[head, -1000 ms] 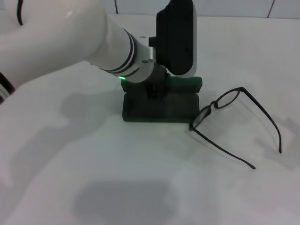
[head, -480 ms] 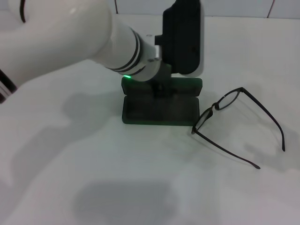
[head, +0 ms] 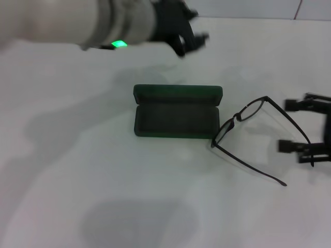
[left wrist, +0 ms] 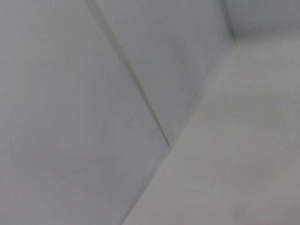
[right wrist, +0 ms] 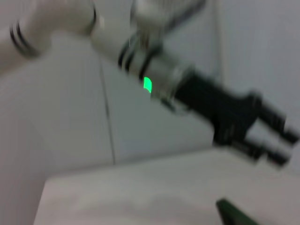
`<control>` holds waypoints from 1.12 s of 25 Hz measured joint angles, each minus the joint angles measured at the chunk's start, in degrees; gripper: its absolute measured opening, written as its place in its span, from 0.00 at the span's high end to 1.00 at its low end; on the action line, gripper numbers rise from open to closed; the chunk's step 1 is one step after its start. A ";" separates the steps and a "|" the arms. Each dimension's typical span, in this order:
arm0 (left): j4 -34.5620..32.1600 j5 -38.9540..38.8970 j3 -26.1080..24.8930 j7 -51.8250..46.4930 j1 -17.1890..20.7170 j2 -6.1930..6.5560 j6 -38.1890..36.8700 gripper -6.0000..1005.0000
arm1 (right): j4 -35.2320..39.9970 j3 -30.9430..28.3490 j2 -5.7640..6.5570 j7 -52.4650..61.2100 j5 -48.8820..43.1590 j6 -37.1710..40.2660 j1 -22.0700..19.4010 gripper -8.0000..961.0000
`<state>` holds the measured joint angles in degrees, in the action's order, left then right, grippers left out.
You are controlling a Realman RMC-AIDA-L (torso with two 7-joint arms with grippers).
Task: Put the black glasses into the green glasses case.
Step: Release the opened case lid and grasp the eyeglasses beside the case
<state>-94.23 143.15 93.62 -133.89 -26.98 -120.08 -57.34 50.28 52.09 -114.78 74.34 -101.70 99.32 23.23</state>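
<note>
While the black glasses (head: 258, 135) lie unfolded on the desk (head: 155, 196) beside the open green glasses case (head: 176, 112), right gripper (head: 305, 126), jaws spread and empty, should pinch the bridge (light, fragile frame).

Dark green glasses case (head: 177, 111) with darker lining, thin black glasses (head: 258, 135) with clear lenses, black left gripper (head: 189, 40) beneath white arm with green lit band, black right gripper (head: 309, 132), plain white table (head: 155, 206)

Left claw (head: 192, 44) now lifted off the green glasses case (head: 177, 111) (lid open); right claw (head: 305, 125) newly beside the black glasses (head: 258, 137).
</note>
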 joint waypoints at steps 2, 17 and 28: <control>-1.92 -7.32 -3.83 0.92 3.60 0.14 0.92 0.55 | 2.62 2.87 0.05 1.98 -1.04 -1.72 0.85 0.10; 34.68 -69.05 -37.55 50.67 13.51 0.71 -35.21 0.74 | 14.40 17.11 0.02 27.36 -39.02 -1.45 30.50 0.10; 52.89 -65.01 -40.67 63.68 13.38 2.22 -42.84 0.96 | 10.05 31.81 -0.91 27.49 -43.87 -3.04 39.66 0.18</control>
<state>-41.35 78.14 52.95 -70.21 -13.60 -117.86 -100.18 60.33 83.91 -115.69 101.83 -145.57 96.28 62.89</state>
